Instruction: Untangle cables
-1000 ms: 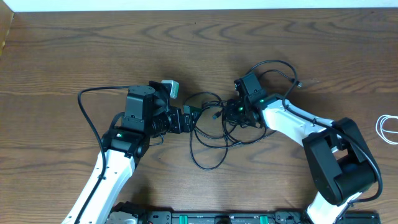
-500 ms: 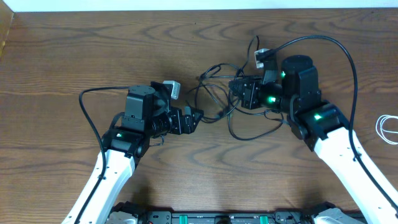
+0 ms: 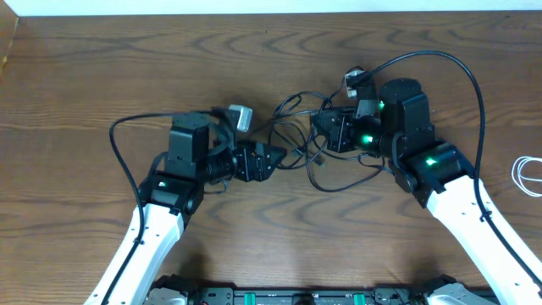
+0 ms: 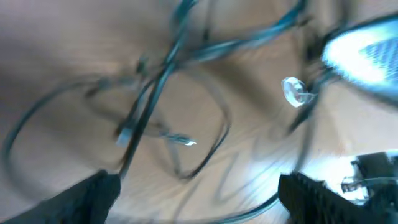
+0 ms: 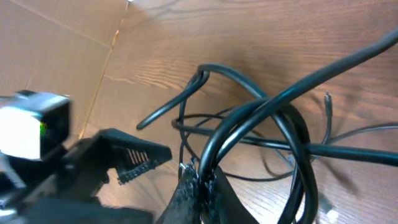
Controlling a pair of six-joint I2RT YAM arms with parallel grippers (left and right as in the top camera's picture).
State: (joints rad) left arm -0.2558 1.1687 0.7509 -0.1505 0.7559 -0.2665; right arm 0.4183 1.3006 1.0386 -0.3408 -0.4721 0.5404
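Starting from the left: the left tool (image 3: 273,161) is high over the wooden worktop (image 3: 127,68) and points to the right. Its jaws are spread wide and there's nothing between them. Its own camera is really smeared, but you can make out the two finger ends at the bottom corners, with cable loops hanging over the wood ahead of them. One strand runs close past the left finger, can't tell if it touches.

The black cables (image 3: 298,157) are in the middle, a messy knot of thin loops crossing over each other between the two arms, just beside the tips of the left tool.

On the right side of the knot, the right tool (image 3: 320,129) is pinched fully closed with black cables caught in it. In its wrist view, a couple of loops rise out of the closed tips and curl over the wood. How many strands are actually in the pinch, I can't say.

Way over at the right edge of the worktop is the white cable (image 3: 528,176), a small loop on its own, well apart from the tangle.
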